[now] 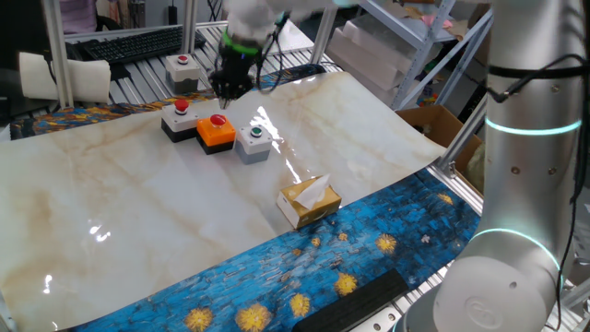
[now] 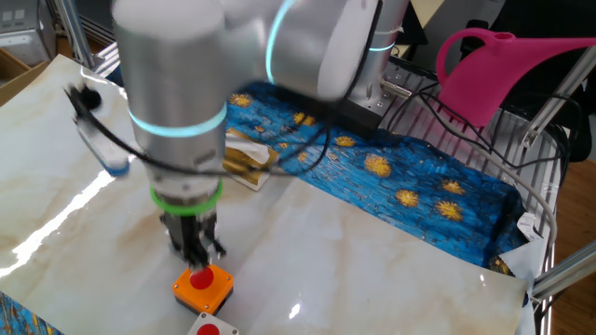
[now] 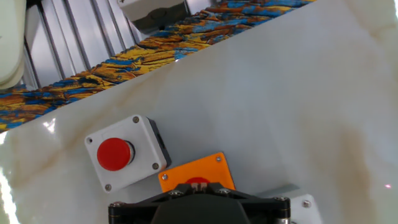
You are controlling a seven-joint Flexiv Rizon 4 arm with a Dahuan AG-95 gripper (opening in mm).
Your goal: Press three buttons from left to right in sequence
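Note:
The three buttons stand in a row on the marble mat: a black box with a white top and red button (image 1: 181, 118), an orange box with a red button (image 1: 216, 131) and a grey box with a green button (image 1: 253, 141). My gripper (image 1: 229, 88) points down over the orange box, close above its red button (image 2: 200, 276). The hand view shows the fingertips (image 3: 198, 185) shut together over that button, with the white-topped box (image 3: 124, 152) to the left and a corner of the grey box (image 3: 305, 204) to the right. The gripper holds nothing.
A separate pale grey box with a red button (image 1: 183, 70) sits behind the row on the rails. A tan tissue box (image 1: 309, 200) lies nearer the front of the mat. A pink watering can (image 2: 494, 65) rests on a wire rack beyond the blue cloth.

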